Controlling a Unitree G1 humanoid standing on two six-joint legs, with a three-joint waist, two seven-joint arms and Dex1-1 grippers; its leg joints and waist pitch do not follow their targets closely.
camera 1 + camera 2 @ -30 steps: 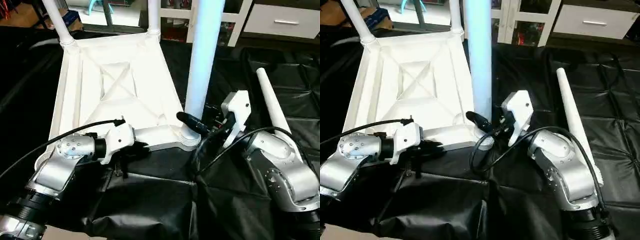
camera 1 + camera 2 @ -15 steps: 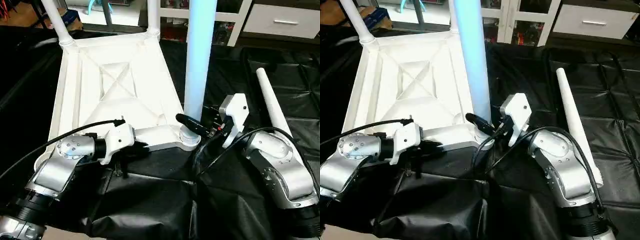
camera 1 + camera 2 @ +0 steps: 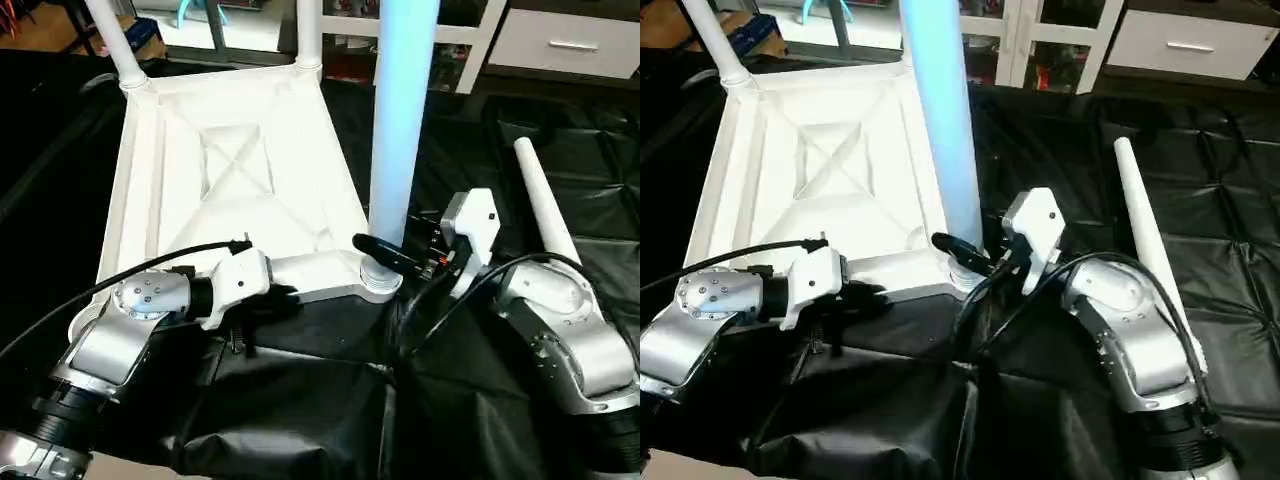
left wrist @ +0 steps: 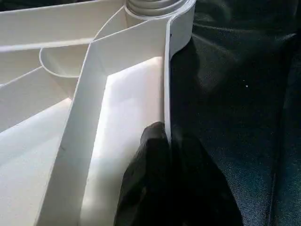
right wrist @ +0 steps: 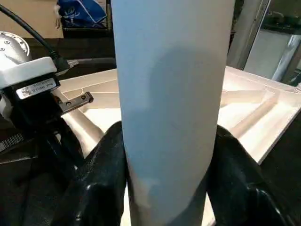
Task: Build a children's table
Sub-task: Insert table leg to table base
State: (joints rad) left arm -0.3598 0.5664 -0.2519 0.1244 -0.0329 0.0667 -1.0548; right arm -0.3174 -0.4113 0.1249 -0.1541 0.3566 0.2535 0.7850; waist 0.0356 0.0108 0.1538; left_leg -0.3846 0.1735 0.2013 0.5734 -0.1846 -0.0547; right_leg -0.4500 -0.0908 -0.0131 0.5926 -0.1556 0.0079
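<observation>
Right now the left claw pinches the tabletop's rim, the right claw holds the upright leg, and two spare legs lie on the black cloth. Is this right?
Not quite: the left eye view shows one spare leg on the cloth, not two. The rest holds.

Head stereo overhead; wrist views close

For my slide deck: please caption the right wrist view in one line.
Right tool closed around a white cylindrical plastic tube leg, standing over the white ribbed plastic tabletop.
</observation>
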